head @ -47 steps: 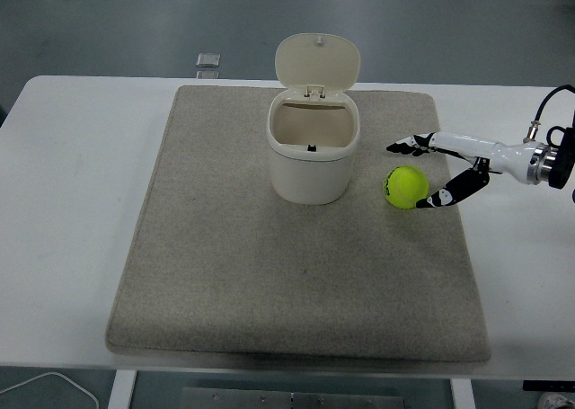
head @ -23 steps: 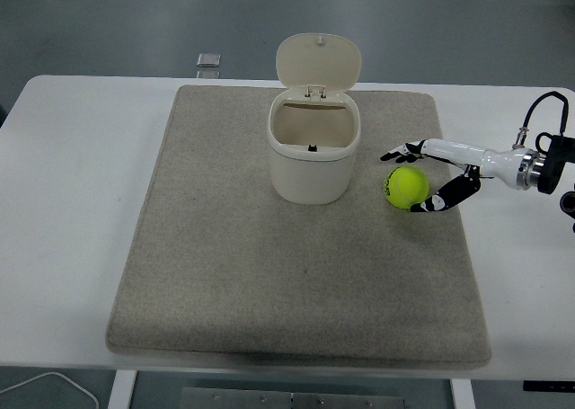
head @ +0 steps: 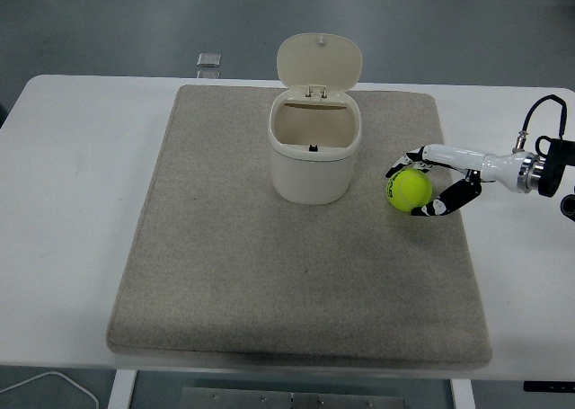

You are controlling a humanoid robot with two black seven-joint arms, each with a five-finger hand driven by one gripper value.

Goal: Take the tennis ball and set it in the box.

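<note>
A yellow-green tennis ball (head: 408, 189) lies on the beige mat (head: 269, 265), just right of the cream box (head: 314, 155), whose hinged lid (head: 319, 60) stands open. My right hand (head: 419, 186) reaches in from the right edge and its fingers curl around the ball, some over the top and far side, the thumb under the near right side. The ball still rests on the mat. The left arm is out of view.
The mat covers most of the white table (head: 72, 202). A small grey object (head: 208, 60) lies at the table's far edge, left of the box. A white cable (head: 45, 386) shows below the table's near left corner.
My right hand has moved left and closed in on the ball, its fingers curling from spread beside it to wrapped around it. The ball has hardly moved.
</note>
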